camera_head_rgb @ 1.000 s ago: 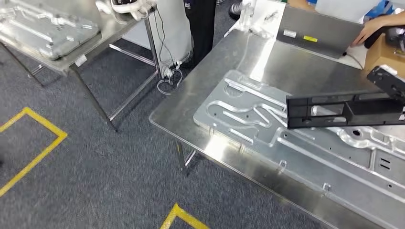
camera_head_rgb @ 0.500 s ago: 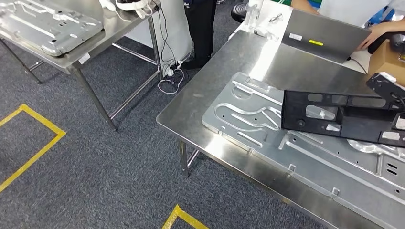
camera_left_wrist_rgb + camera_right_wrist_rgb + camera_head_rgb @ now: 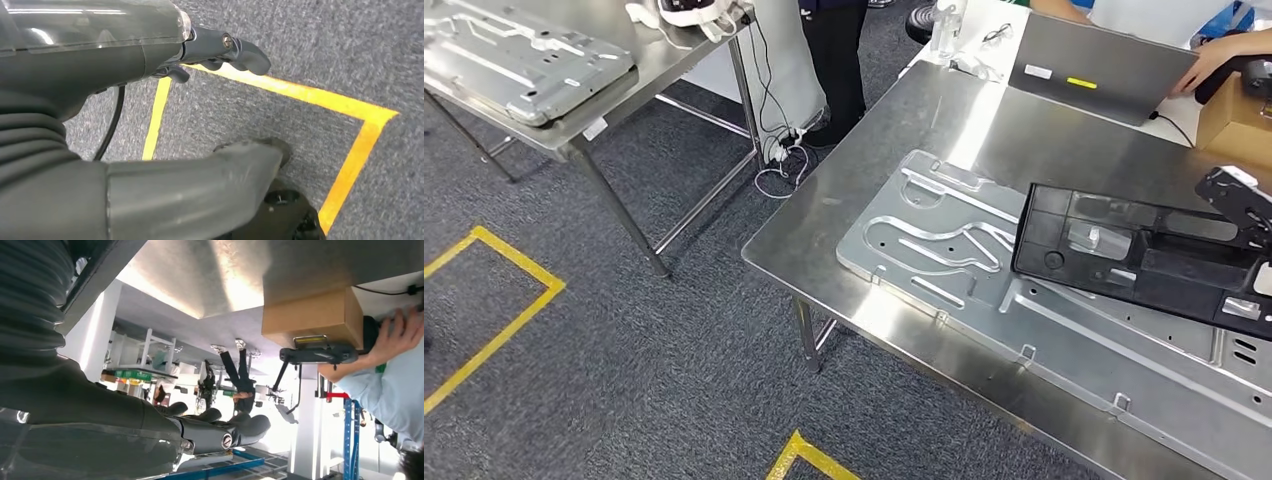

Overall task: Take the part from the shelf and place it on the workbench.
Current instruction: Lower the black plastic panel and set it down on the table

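While the right hand [image 3: 1236,195] is at its far right end, fingers stretched out but grip unclear, the long black moulded plastic frame part [image 3: 1139,258] lies nearly flat over the metal plate on the steel workbench [image 3: 844,210], contact unclear; seems light, stiff, prone to tipping. Left hand [image 3: 220,50] empty, fingers apart.

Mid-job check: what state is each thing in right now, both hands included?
black part: lying nearly flat over the metal plate on the workbench; contact unclear.
right hand: fingers stretched out beside the part's end; grip cannot be told.
left hand: holds nothing, fingers apart, hanging over the floor.
laptop: lid up.
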